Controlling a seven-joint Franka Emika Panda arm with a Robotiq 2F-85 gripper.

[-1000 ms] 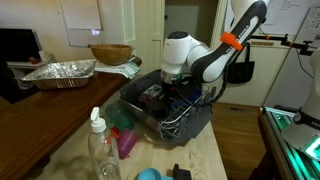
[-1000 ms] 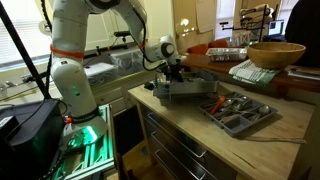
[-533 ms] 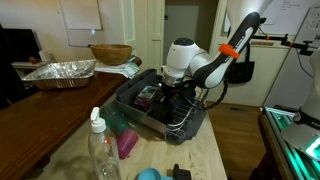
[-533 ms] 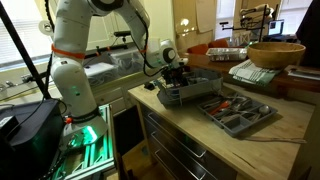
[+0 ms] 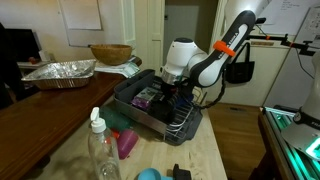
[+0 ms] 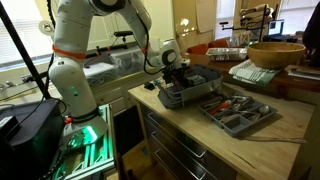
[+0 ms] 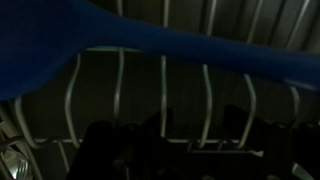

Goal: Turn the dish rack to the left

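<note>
Dish rack (image 5: 150, 112): on counter (image 5: 212, 160), beneath the gripper (image 5: 168, 93), long axis skewed to the counter edge.
Gripper: lowered among wire dividers (image 7: 165, 95), under a blue utensil (image 7: 150, 45); finger spread cannot be told.
Change: rack turned further than a second ago.
Nearby: bottle (image 5: 100, 150) and cutlery tray (image 6: 232, 126), both clear of the gripper.

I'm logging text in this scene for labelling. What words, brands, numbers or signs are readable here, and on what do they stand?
No text can be read in any view.
White board on the wall in an exterior view: faint dark marks, too blurred to read.
Clear bottle: no legible label.
Dish rack: no print visible, and the wrist view is too dark to show any.
</note>
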